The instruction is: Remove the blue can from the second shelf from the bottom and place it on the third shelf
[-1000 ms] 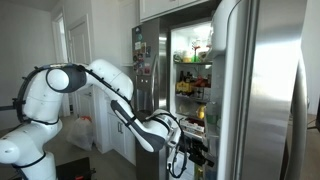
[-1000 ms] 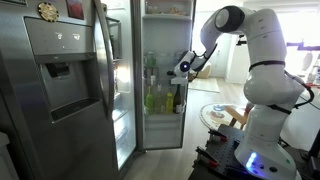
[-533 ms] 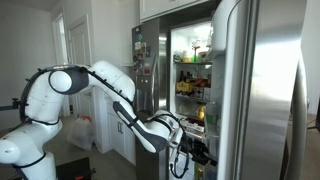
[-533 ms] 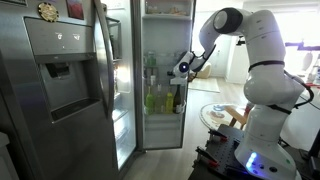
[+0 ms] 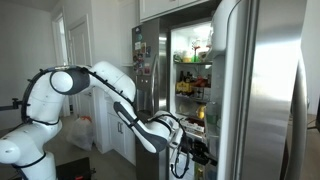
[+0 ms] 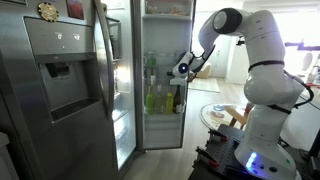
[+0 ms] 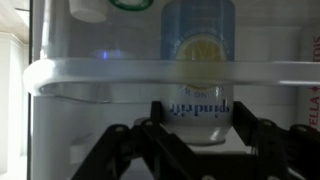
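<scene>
In the wrist view the blue can, pale blue with a yellow lemon picture and upside-down lettering, stands behind a clear shelf rail. My gripper is shut on the can's lower part. One black finger presses on its left side and the other finger on its right. In both exterior views the gripper reaches into the open fridge, and the can itself is too small to make out there.
The open steel fridge door stands close beside the arm. Green and yellow bottles fill a shelf just below the gripper. A white container sits beside the can. A dispenser door is in the foreground.
</scene>
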`<act>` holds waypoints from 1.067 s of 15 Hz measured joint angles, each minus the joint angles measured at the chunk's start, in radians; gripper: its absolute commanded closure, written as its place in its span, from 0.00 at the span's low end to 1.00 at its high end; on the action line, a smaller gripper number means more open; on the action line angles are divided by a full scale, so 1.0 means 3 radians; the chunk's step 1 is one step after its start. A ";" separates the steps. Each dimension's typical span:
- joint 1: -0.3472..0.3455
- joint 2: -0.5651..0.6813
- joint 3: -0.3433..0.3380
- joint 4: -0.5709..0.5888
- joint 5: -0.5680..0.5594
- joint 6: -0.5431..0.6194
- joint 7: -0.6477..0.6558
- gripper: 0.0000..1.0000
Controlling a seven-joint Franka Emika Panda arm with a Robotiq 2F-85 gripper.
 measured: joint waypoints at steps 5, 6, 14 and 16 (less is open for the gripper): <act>-0.0241 0.0082 0.0403 -0.0031 -0.0146 -0.0452 0.0138 0.54; -0.0357 0.0111 0.0580 -0.0045 -0.0187 -0.0586 0.0138 0.54; -0.1103 0.0304 0.1596 -0.0359 -0.0564 -0.1545 0.0138 0.54; -0.1123 0.0303 0.1665 -0.0451 -0.0560 -0.1735 0.0138 0.54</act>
